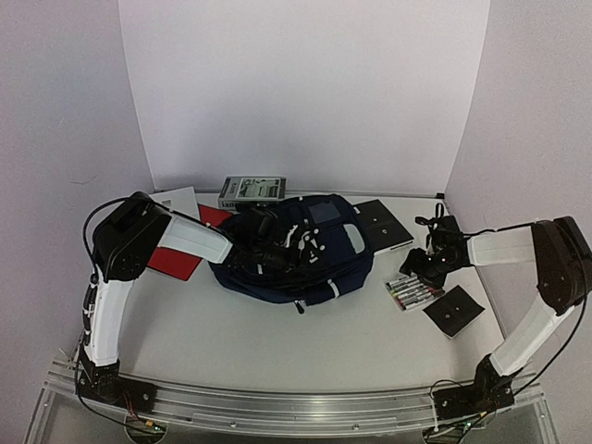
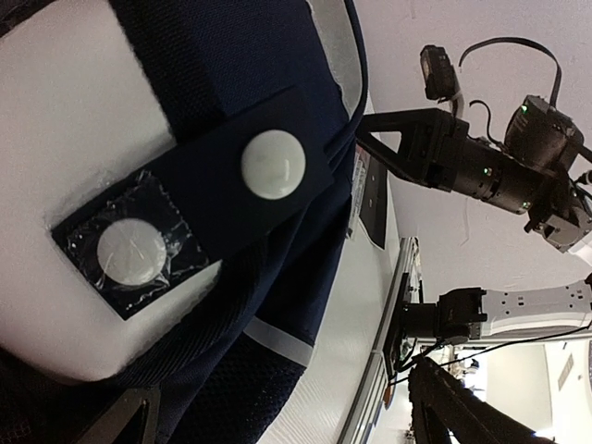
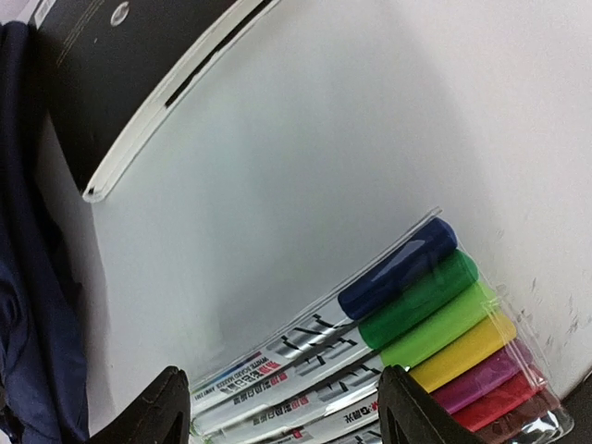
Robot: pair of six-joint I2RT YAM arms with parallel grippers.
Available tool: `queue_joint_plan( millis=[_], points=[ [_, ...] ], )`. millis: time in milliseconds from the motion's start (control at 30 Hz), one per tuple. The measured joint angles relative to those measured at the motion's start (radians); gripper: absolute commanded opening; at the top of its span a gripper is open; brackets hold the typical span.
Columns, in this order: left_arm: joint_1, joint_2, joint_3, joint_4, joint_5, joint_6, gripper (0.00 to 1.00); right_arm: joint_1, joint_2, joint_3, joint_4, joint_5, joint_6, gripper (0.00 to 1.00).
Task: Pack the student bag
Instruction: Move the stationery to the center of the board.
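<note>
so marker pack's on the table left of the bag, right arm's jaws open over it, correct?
No: the marker pack lies right of the student bag, not left, as the top external view shows. The right arm's jaws are open over it.

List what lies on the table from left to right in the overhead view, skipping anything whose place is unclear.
red folder → backpack → pack of markers → small black pad. Left out because they overlap others: the white sheet, the grey box and the black book.
</note>
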Motion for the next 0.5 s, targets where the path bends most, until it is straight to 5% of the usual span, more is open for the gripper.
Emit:
queue_joint_plan(
  millis=[333,500],
  points=[
    [-0.006,0.053,0.101,-0.027,-0.017,0.004,0.93,0.345,-0.048,-0.039,-0.016,-0.07,0.18,0.66],
    [-0.004,-0.044,-0.026,-0.008,-0.071,0.029,0.93,0.561,0.037,0.055,-0.007,-0.103,0.284,0.66]
  ],
)
